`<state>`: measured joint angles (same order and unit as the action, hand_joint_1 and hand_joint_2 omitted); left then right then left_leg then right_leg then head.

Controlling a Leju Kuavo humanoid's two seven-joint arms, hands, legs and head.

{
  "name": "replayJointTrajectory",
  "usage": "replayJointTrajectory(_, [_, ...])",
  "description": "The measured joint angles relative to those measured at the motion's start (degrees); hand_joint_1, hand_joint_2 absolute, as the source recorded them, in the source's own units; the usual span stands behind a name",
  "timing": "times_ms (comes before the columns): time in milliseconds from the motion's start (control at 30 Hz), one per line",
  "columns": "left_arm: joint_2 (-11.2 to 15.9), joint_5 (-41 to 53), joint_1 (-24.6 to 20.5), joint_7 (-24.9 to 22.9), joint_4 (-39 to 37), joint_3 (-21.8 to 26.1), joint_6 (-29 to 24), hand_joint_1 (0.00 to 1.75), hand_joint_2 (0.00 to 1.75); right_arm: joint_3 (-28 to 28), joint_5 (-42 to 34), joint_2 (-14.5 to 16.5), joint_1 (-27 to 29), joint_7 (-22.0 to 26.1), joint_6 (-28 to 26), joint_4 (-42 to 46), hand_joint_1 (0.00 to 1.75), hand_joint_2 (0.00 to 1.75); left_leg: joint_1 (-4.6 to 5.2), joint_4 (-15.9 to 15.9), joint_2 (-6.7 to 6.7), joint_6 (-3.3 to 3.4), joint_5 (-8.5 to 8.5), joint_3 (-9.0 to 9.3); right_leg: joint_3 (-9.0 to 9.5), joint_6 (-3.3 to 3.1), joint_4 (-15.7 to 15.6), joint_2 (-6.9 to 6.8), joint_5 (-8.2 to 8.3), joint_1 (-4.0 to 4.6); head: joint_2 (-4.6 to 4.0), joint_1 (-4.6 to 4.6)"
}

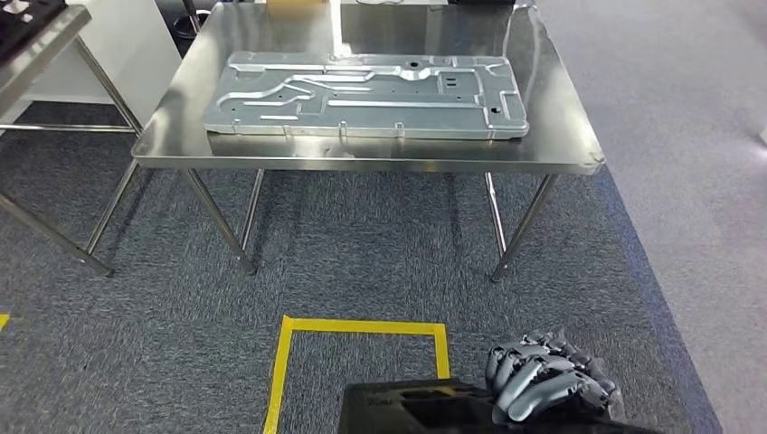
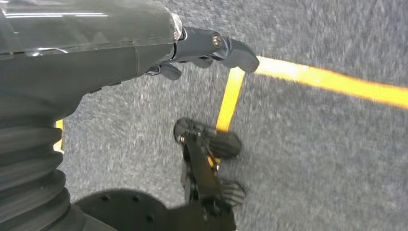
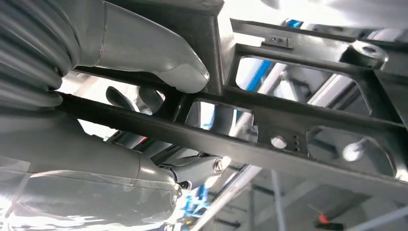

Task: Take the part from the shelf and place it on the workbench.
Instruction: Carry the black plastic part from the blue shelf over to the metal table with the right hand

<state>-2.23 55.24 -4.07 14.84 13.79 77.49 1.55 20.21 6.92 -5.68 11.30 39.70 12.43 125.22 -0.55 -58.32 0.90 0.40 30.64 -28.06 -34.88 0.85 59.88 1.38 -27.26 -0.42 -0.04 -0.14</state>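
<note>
Part (image 1: 407, 411), black and full of holes, sits low in the head view with the right hand (image 1: 547, 380) wrapped tight around it, while the left hand (image 2: 159, 48) hangs over the grey floor (image 2: 312, 144) holding nothing, and the shiny workbench (image 1: 561, 154) stands ahead.

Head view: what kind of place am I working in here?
Probably a factory or workshop floor. A steel workbench holds a large stamped metal panel, yellow floor tape marks a standing spot on grey carpet, and the right hand holds a black metal frame part.
</note>
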Motion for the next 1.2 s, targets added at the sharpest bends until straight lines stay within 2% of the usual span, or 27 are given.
replayJointTrajectory(33, [0.0,0.1,-0.1,0.0,0.0,0.0,0.0,0.00,1.75,0.1,0.2,0.0,-0.2,0.0,-0.1,-0.1,1.64,1.75,0.00,0.0,0.02,-0.31,-0.04,0.16,0.19,-0.55,-0.2,-0.12,0.13,0.03,0.00,0.01])
replayJointTrajectory(67, [0.0,0.1,-0.2,0.0,0.0,0.0,0.0,0.00,1.75,0.1,0.3,0.0,-0.3,0.0,-0.1,-0.2,1.64,1.75,0.02,0.0,0.04,-0.52,-0.11,0.46,0.33,-0.83,-0.4,-0.21,0.30,0.03,0.00,0.02])
replayJointTrajectory(200, [0.0,0.1,-0.2,-0.1,0.0,0.0,0.0,0.00,1.75,0.3,0.2,0.0,-0.5,0.0,0.0,-0.3,1.64,1.75,-0.02,-0.3,0.03,-0.78,0.02,0.61,1.08,-1.21,-0.8,-0.29,0.19,-0.13,0.00,0.01])
replayJointTrajectory(267, [-0.1,0.2,-0.3,-0.2,0.0,0.0,0.0,0.00,1.75,0.5,-0.8,-0.1,-1.3,0.0,0.0,-0.4,1.64,1.75,-0.13,-7.6,-0.22,-0.97,2.63,-3.77,2.71,-1.92,-1.3,-0.61,-0.60,-0.10,0.00,-0.20])
replayJointTrajectory(333, [-0.1,0.2,-0.2,-0.3,0.0,0.0,-0.1,0.00,1.75,0.6,-2.3,-0.3,-2.4,0.0,0.1,-0.7,1.64,1.75,-0.17,-15.5,-0.46,-1.00,4.90,-9.74,4.40,-2.46,-1.6,-0.85,-1.90,0.10,0.00,-0.41])
replayJointTrajectory(367, [-0.1,0.2,-0.1,-0.3,0.0,0.0,-0.1,0.00,1.75,0.6,-2.8,-0.5,-2.9,0.0,0.1,-0.9,1.64,1.75,-0.17,-15.3,-0.46,-0.92,4.10,-10.70,5.02,-2.45,-1.5,-0.81,-2.41,0.18,0.00,-0.40])
replayJointTrajectory(400, [-0.1,0.2,0.0,-0.2,0.0,0.0,-0.1,0.00,1.75,0.6,-3.3,-0.8,-3.5,0.0,0.1,-1.1,1.64,1.75,-0.15,-13.1,-0.46,-0.82,2.11,-10.73,5.77,-2.40,-1.6,-0.78,-2.98,0.26,0.00,-0.41])
replayJointTrajectory(467, [-0.1,0.2,0.0,-0.2,0.0,0.0,-0.1,0.00,1.75,0.6,-4.1,-1.3,-4.5,0.0,0.2,-1.5,1.64,1.75,0.04,-6.5,-0.49,-0.37,-3.29,-9.45,7.27,-2.17,-1.6,-0.79,-4.17,0.40,0.00,-0.33])
replayJointTrajectory(500, [-0.1,0.2,0.0,-0.1,0.0,0.0,-0.2,0.00,1.75,0.6,-4.4,-1.5,-5.0,0.0,0.2,-1.7,1.64,1.75,0.29,-4.1,-0.53,-0.13,-4.68,-8.95,7.73,-1.93,-1.6,-0.78,-4.69,0.39,0.00,-0.30])
replayJointTrajectory(533, [-0.1,0.2,0.1,-0.1,0.0,0.0,-0.2,0.00,1.75,0.6,-4.6,-1.7,-5.3,0.0,0.2,-1.9,1.64,1.75,0.56,-2.7,-0.57,0.16,-5.56,-8.63,8.07,-1.58,-1.6,-0.75,-5.14,0.32,0.00,-0.27])
replayJointTrajectory(600, [-0.1,0.2,0.1,-0.1,0.0,0.0,-0.2,0.00,1.75,0.5,-4.7,-2.0,-5.8,0.0,0.4,-2.1,1.64,1.75,0.94,-2.1,-0.65,0.71,-5.05,-8.06,8.66,-0.87,-1.5,-0.70,-5.52,0.17,0.00,-0.29])
replayJointTrajectory(667, [-0.1,0.2,0.0,0.0,0.0,0.0,-0.3,0.00,1.75,0.4,-4.7,-2.1,-6.1,0.0,0.8,-2.2,1.64,1.75,0.80,-1.2,-0.59,1.22,-4.98,-6.64,8.87,-0.40,-0.1,-0.77,-5.56,0.13,0.00,-0.30])
replayJointTrajectory(700, [-0.1,0.2,-0.1,0.0,0.0,0.0,-0.3,0.00,1.75,0.4,-4.7,-2.2,-6.3,0.0,1.0,-2.2,1.64,1.75,0.67,-0.8,-0.53,1.43,-4.84,-5.83,7.99,-0.16,1.7,-0.81,-5.75,0.10,0.00,-0.26])
replayJointTrajectory(733, [-0.1,0.2,-0.2,0.1,0.0,0.0,-0.3,0.00,1.75,0.4,-4.7,-2.3,-6.4,0.0,1.0,-2.2,1.64,1.75,0.54,-0.4,-0.50,1.61,-4.64,-5.14,6.23,0.13,4.6,-0.86,-6.34,0.03,0.00,-0.23])
replayJointTrajectory(800, [-0.1,0.2,-0.2,0.1,0.0,0.0,-0.3,0.00,1.75,0.3,-4.6,-2.3,-6.6,0.1,1.0,-2.2,1.64,1.75,0.43,-0.1,-0.49,1.87,-3.90,-4.13,1.08,0.74,11.2,-0.93,-8.65,-0.22,0.00,-0.15])
replayJointTrajectory(833, [-0.1,0.2,-0.2,0.2,0.0,0.0,-0.4,0.00,1.75,0.3,-4.5,-2.3,-6.5,0.1,1.1,-2.2,1.64,1.75,0.40,-0.1,-0.47,1.86,-3.40,-3.57,-1.24,0.96,13.2,-0.95,-9.71,-0.36,0.00,-0.15])
replayJointTrajectory(867, [-0.2,0.2,-0.1,0.2,0.0,0.0,-0.4,0.00,1.75,0.2,-4.5,-2.4,-6.5,0.1,1.1,-2.2,1.64,1.75,0.34,-0.1,-0.44,1.78,-2.81,-2.88,-2.80,1.10,13.7,-0.98,-9.96,-0.47,0.00,-0.15])
replayJointTrajectory(900, [-0.2,0.1,0.0,0.2,0.0,0.0,-0.4,0.00,1.75,0.2,-4.6,-2.4,-6.5,0.1,1.2,-2.2,1.64,1.75,0.26,-0.1,-0.40,1.64,-2.16,-2.04,-3.49,1.16,12.4,-1.02,-8.97,-0.53,0.00,-0.14])
replayJointTrajectory(933, [-0.3,0.1,0.1,0.1,0.0,0.0,-0.5,0.00,1.75,0.1,-4.6,-2.4,-6.5,0.1,1.3,-2.2,1.64,1.75,0.17,-0.1,-0.37,1.45,-1.48,-1.15,-3.49,1.15,9.7,-1.05,-6.52,-0.56,0.00,-0.13])
replayJointTrajectory(967, [-0.4,0.1,0.1,0.1,0.0,0.0,-0.6,0.00,1.75,0.0,-4.7,-2.4,-6.5,0.1,1.5,-2.3,1.64,1.75,0.12,-0.1,-0.34,1.21,-0.80,-0.38,-3.34,1.04,6.3,-1.12,-2.88,-0.56,0.00,-0.06])
replayJointTrajectory(1033, [-0.5,0.0,0.1,0.0,0.0,0.1,-0.8,0.00,1.75,-0.2,-5.0,-2.5,-6.6,0.0,2.0,-2.3,1.64,1.75,0.18,0.2,-0.22,0.54,0.36,0.57,-2.97,0.37,1.5,-1.26,1.92,-0.30,0.00,0.00])
replayJointTrajectory(1067, [-0.6,0.0,0.0,0.0,0.0,0.1,-0.9,0.00,1.75,-0.4,-5.2,-2.6,-6.7,0.0,2.2,-2.3,1.64,1.75,0.24,0.2,-0.19,0.15,0.62,0.94,-2.94,-0.10,0.4,-1.25,2.84,-0.17,0.00,0.03])
replayJointTrajectory(1133, [-0.7,0.0,-0.1,0.0,0.0,0.1,-1.0,0.00,1.75,-0.6,-5.5,-2.6,-7.1,0.0,2.5,-2.5,1.64,1.75,0.29,0.3,-0.27,-0.67,0.69,1.62,-2.14,-1.02,-0.1,-1.07,2.53,-0.14,0.00,-0.01])
replayJointTrajectory(1167, [-0.7,0.0,-0.2,0.0,0.0,0.1,-1.1,0.00,1.75,-0.7,-5.6,-2.7,-7.4,0.0,2.6,-2.5,1.64,1.75,0.27,-0.6,-0.35,-0.97,0.61,1.68,-1.46,-1.43,-0.5,-1.00,2.34,-0.22,0.00,-0.03])
replayJointTrajectory(1200, [-0.7,0.0,-0.3,0.0,0.0,0.1,-1.1,0.00,1.75,-0.7,-5.7,-2.7,-7.8,0.0,2.7,-2.6,1.64,1.75,0.21,-2.4,-0.42,-1.19,0.85,0.93,-0.73,-1.82,-0.7,-1.02,2.00,-0.27,0.00,-0.08])
